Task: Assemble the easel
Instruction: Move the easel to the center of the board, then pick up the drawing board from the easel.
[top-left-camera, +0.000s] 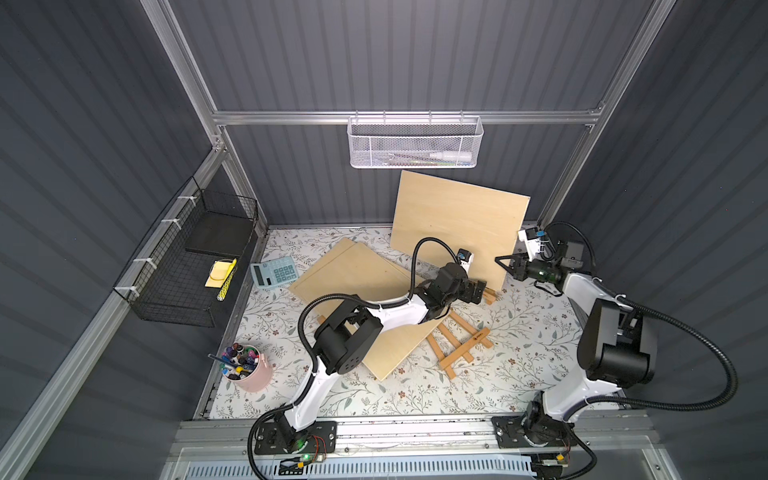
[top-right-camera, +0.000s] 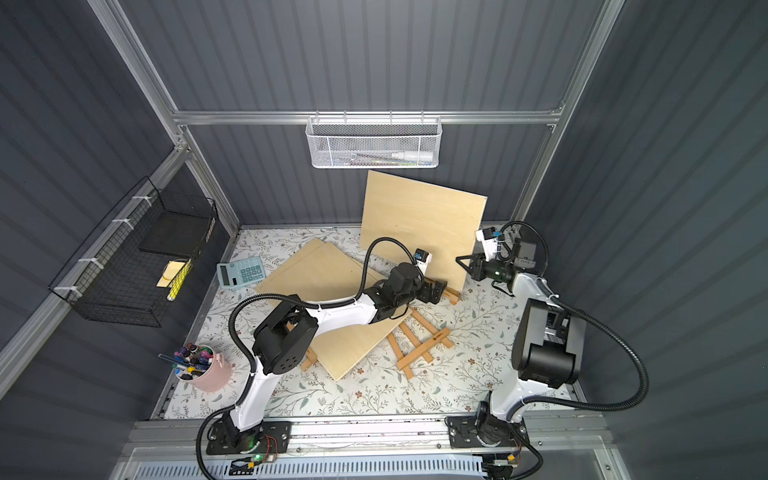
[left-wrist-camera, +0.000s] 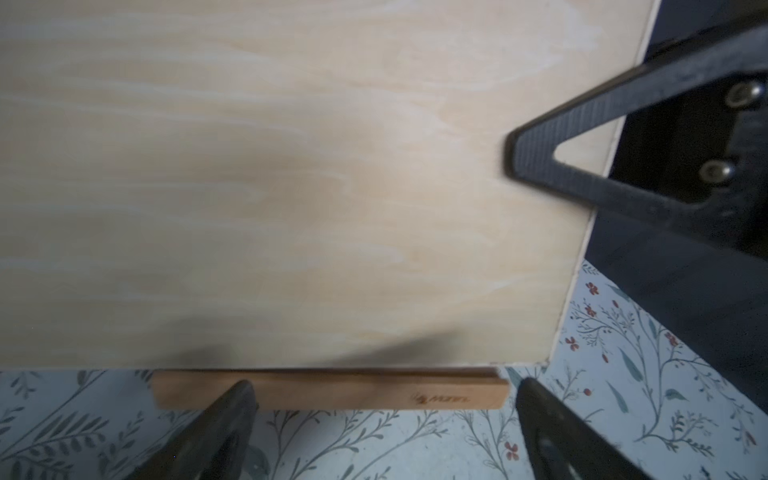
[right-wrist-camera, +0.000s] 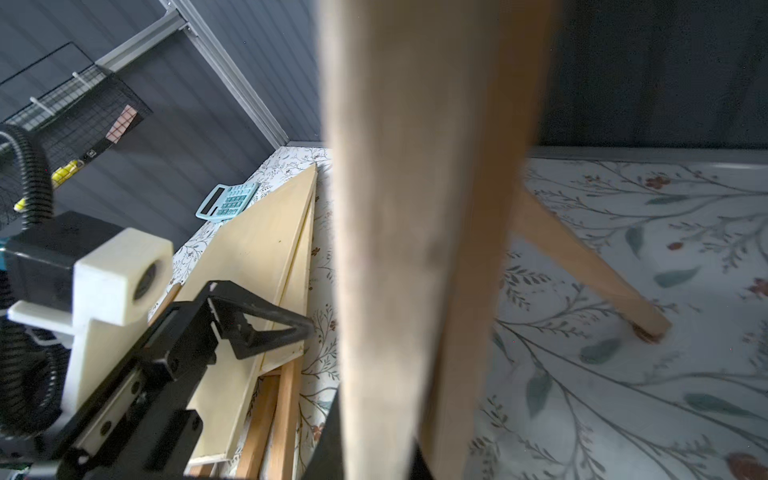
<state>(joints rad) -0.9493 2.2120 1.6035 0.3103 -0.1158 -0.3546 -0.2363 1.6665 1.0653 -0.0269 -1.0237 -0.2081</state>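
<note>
Quick look at the setup: the left end effector (left-wrist-camera: 386, 386) is spread wide with nothing held. Its fingertips are parked low, right in front of the ledge (left-wrist-camera: 332, 392) of the standing easel. An upright board (top-left-camera: 457, 224) is propped on that ledge. The right end effector (top-left-camera: 499, 260) is pinched closed on the side edge of this board, up above the ledge. Just behind the grip, the easel's rear leg (right-wrist-camera: 582, 266) is planted on the bench (top-left-camera: 519, 374).

A second easel (top-left-camera: 459, 345) is laid flat near the left end effector, toward the arm bases. A stack of flat boards (top-left-camera: 353, 278) is found under the left arm.

Containers:
- A white mesh basket (top-left-camera: 415, 137) is hung on the back rail, high beyond both end effectors. A white tube (top-left-camera: 451, 156) is seen inside; the rest can't be made out.
- A black wire basket (top-left-camera: 174, 286) is fixed to the side wall, well apart from the left end effector. It's loaded with a yellow sticky pad (top-left-camera: 218, 274), a yellow pen (top-left-camera: 226, 282) and a flat black tray (top-left-camera: 218, 239).
- A pink cup (top-left-camera: 255, 380), well back from the left end effector, is stuffed with markers (top-left-camera: 241, 359).
</note>
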